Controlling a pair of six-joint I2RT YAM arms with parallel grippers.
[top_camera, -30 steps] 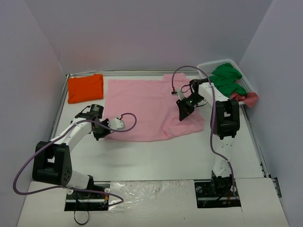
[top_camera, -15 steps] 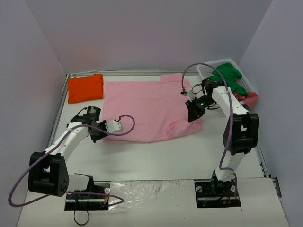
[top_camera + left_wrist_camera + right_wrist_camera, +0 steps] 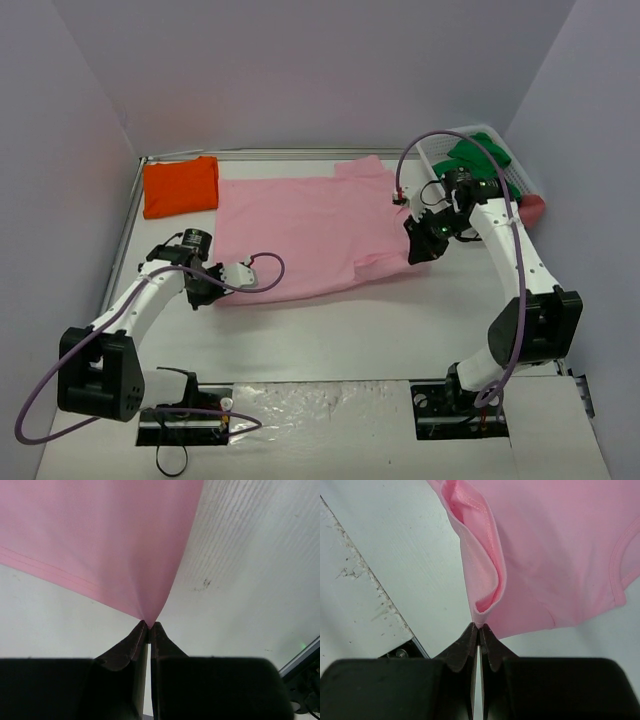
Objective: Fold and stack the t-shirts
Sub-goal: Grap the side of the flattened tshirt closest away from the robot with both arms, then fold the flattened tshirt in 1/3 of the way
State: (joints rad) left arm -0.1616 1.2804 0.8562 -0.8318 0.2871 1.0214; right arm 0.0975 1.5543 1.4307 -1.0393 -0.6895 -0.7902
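nearest the arm bases, the left pincer [image 3: 205,288] is clamped shut on the near left corner of the pink t-shirt [image 3: 300,225]. the left wrist view shows only a thin point of cloth nipped at its tips. that hold looks slight, and a hard outward pull could let the corner slip free and drop onto the counter [image 3: 380,320].

at the shirt's near right corner the right pincer [image 3: 422,243] is likewise closed on cloth, here a rolled hem. a bunched layer may be caught there and carry a crease into the fold. the shirt lies spread flat on the counter, and an uneven tug from the two arms could skew or ruck it.

beyond the shirt's far left corner the orange t-shirt [image 3: 180,186] lies folded, just beside it, and a sweeping fold might drag into it. right of the shirt's far right corner the white basket [image 3: 455,132] holds green cloth [image 3: 478,165] close to the right arm's cable, a snag risk.

hard to make out:
- how many layers each pincer holds
- the shirt's underside
- what the reddish cloth [image 3: 530,208] at the basket's near end is
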